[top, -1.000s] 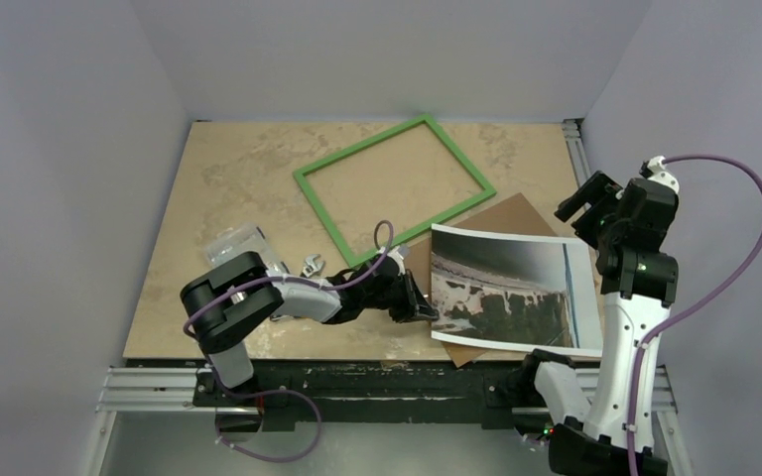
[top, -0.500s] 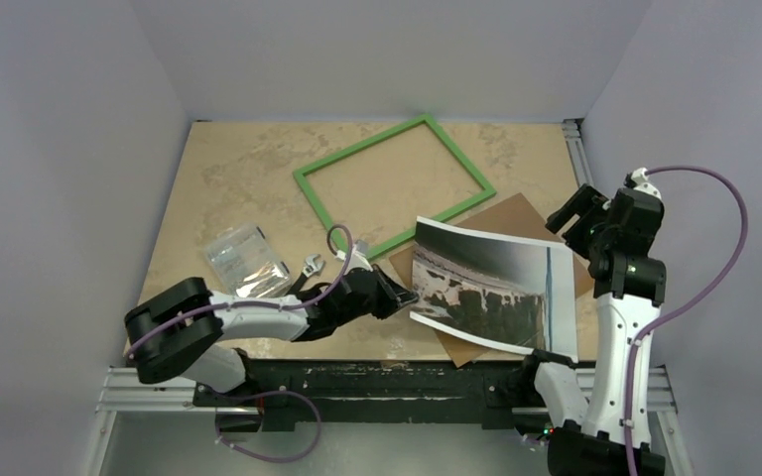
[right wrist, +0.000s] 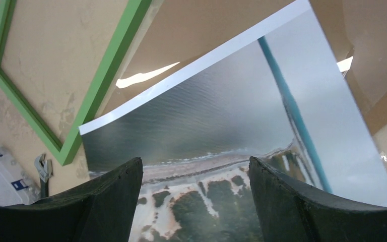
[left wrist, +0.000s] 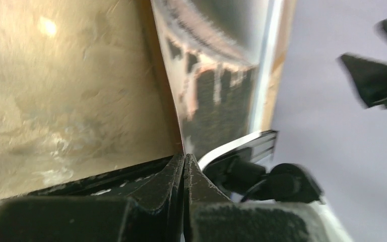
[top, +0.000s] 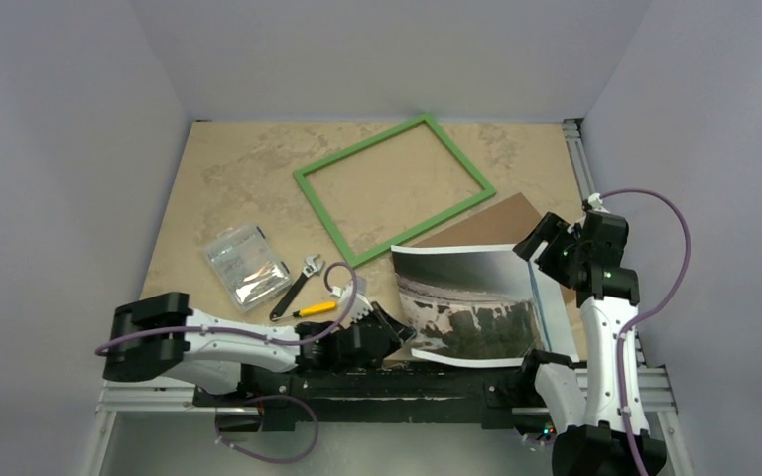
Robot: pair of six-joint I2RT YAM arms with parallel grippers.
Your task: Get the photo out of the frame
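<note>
I'm pinching the light, floppy, slick photo (top: 466, 297) by what looks like its near-left corner in the clamped left gripper (top: 400, 335), near-right of the frame (top: 321, 214), right gripper (top: 544, 241) hovering spread.

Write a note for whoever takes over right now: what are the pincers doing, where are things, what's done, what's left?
Left pincer: shut on the photo's near left corner.
Right pincer: open, above the photo's right side, holding nothing.
Frame: empty, flat on the table.
Photo: lifted, partly over the brown board, by the near edge.
Done: photo is out of the frame.
Left: probably just lay it down and let go.
</note>
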